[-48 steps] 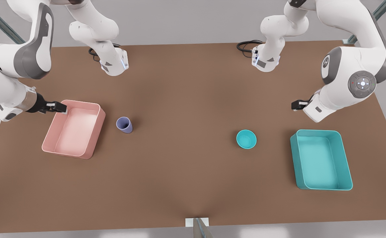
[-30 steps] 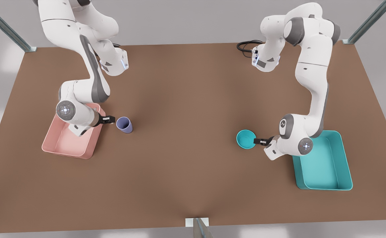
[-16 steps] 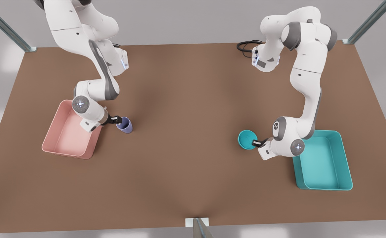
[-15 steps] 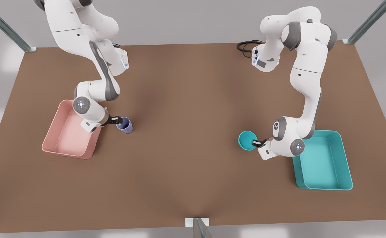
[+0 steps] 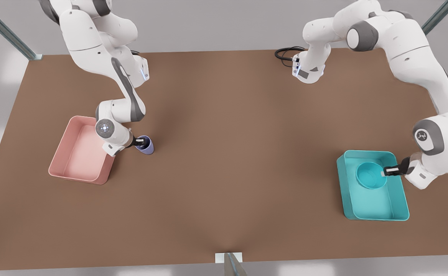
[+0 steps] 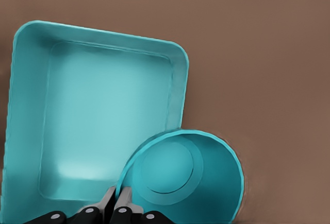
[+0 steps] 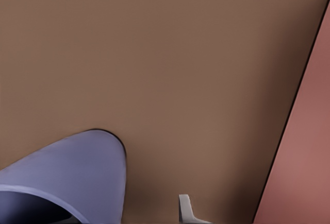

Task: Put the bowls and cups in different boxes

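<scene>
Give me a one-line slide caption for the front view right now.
Left pincer holds the small round teal bowl above the teal rectangular bin; right pincer at the lavender tumbler's rim beside the pink bin.

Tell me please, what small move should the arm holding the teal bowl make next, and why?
Probably lower the left pincer a little, ready to release. It is shut on the rim of the teal bowl, which is already within the outline of the teal box; whether it touches the floor I cannot tell. The right pincer is at the lavender cup.
</scene>
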`<control>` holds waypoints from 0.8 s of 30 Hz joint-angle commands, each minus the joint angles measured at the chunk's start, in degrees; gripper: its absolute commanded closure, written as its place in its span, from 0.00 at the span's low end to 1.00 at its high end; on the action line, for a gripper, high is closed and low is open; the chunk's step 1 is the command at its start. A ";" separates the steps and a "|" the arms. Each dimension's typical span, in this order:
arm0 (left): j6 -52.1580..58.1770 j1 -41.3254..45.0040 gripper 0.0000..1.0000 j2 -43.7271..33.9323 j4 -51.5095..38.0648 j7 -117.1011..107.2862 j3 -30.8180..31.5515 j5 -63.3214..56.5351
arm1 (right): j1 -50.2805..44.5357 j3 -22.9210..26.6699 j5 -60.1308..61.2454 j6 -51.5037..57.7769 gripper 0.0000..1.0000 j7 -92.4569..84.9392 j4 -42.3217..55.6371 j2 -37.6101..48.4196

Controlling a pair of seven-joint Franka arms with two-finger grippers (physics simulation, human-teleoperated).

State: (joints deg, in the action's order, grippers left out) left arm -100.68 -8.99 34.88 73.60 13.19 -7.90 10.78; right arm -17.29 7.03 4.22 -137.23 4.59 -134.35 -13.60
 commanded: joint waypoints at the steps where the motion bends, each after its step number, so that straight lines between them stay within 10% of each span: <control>1: 3.30 -1.29 0.79 2.03 -1.08 -0.01 -1.94 0.21 | -0.02 0.01 0.00 -0.84 0.45 0.33 0.06 -0.46; 4: -0.74 -3.76 0.79 6.16 -2.14 0.08 -2.03 0.47 | -0.02 0.01 0.00 -0.67 0.79 0.33 0.49 -0.64; 12: -14.63 -3.05 0.79 15.12 1.73 4.65 -1.77 0.30 | 7.09 0.62 1.93 18.31 0.79 -7.57 15.78 6.83; 14: -13.67 -3.14 0.00 13.81 1.73 4.65 -1.24 0.30 | 13.16 0.88 0.97 24.38 0.79 -17.33 21.76 6.74; 24: 18.85 11.19 0.00 -18.35 1.64 -21.37 10.98 -13.95 | 26.35 0.97 -2.28 16.83 0.79 -29.29 25.11 -5.56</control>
State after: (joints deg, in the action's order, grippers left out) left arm -93.60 2.16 18.56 75.23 10.62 2.15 0.69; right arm 8.98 8.00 2.35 -117.46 -9.09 -109.29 -18.08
